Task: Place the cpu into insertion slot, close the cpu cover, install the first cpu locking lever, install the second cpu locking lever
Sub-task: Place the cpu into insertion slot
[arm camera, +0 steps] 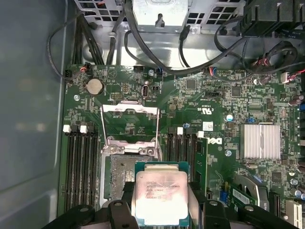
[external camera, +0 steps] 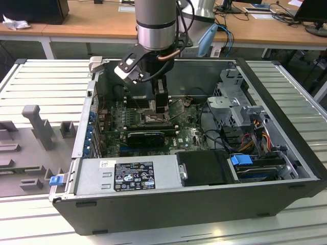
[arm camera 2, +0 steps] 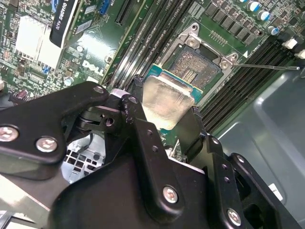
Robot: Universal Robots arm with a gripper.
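One slot (arm camera: 120, 175) lies bare just beyond and below my claw (arm camera: 162, 204); one cover (arm camera: 129, 110) stands swung open on the slot's far side; my fingers are clamped on the one cpu (arm camera: 161, 188), held flat, silver face up, edges near parallel to the slot rim, overhanging its near edge, not yet seated.
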